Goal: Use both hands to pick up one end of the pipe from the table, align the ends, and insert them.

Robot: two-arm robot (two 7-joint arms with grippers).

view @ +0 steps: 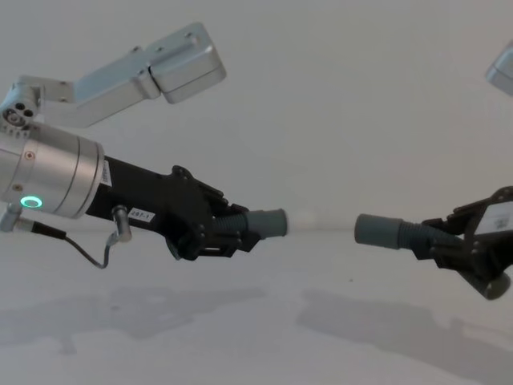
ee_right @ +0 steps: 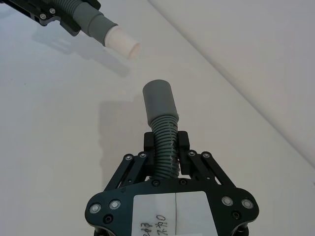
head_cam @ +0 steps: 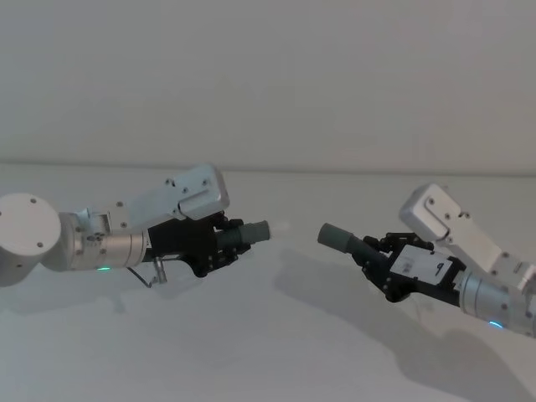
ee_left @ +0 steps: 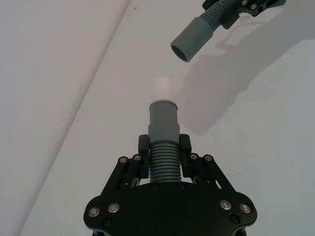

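Pipe piece with the white tip [ee_left: 163,169] sits in the left hand [ee_left: 164,146], jaws closed narrow on its corrugated ribs just behind the smooth grey collar [ee_left: 163,120]. Out past that collar pokes the white nub [ee_left: 162,87], pointing straight ahead of the hand. Behind it, the silver wrist shows a green ring light [view: 30,202], with the arm reaching in from the robot's left.

Over to the right hand [ee_right: 166,144], and it's the same story: jaws pinched onto the ribs of the other pipe piece [ee_right: 165,132]. Its plain socket collar [ee_right: 158,101] sticks out in front, open mouth turned toward the left hand.

Both pieces are up in the air, clear of the white counter [head_cam: 268,335], with soft shadows lying beneath them. In the chest view the nub and the socket face each other at about the same height, with a clear gap between them and no contact. In the left wrist view the socket mouth looks a little off the nub's line, though from that angle it's hard to be sure.
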